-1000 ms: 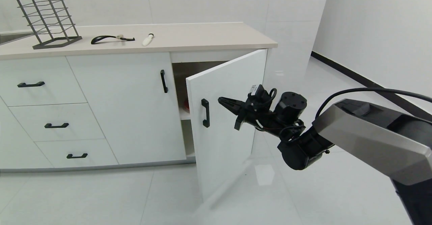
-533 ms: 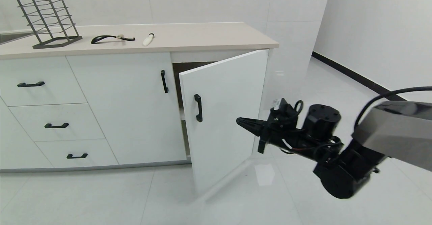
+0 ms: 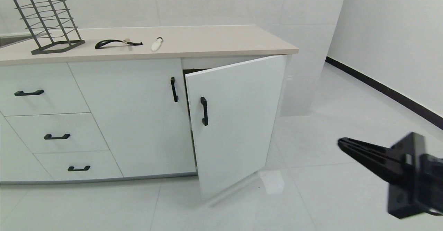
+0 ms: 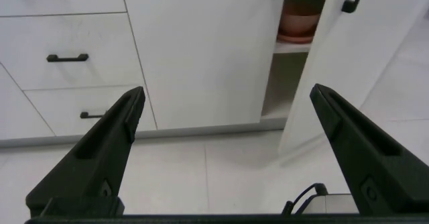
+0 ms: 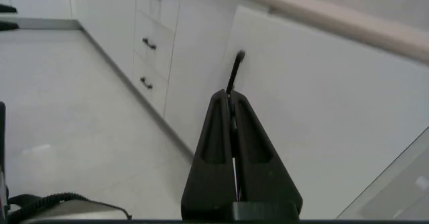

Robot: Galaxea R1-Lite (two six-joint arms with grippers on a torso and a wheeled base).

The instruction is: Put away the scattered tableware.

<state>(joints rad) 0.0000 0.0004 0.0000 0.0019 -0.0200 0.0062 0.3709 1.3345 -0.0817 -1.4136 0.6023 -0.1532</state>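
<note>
On the beige countertop (image 3: 214,38) lie a black ladle (image 3: 116,43) and a small white-handled utensil (image 3: 157,44). The right-hand cabinet door (image 3: 238,120) stands slightly ajar, with its black handle (image 3: 204,111) on the near edge. My right gripper (image 3: 346,144) hangs low over the floor to the right of the door, shut and holding nothing. In the right wrist view its shut tips (image 5: 229,98) point at the door handle (image 5: 236,68). My left gripper (image 4: 228,93) is open and empty above the floor, facing the cabinet gap, where a reddish bowl (image 4: 298,23) sits on a shelf.
A dark wire rack (image 3: 45,18) stands at the counter's left end beside a sink edge (image 3: 10,40). Three drawers with black handles (image 3: 57,136) fill the left of the cabinet. Open tiled floor (image 3: 311,137) stretches to the right, up to a wall with a black skirting.
My right arm has drawn back from the door, up and to the right. The door has swung a little further shut. The head camera has shifted a little.
</note>
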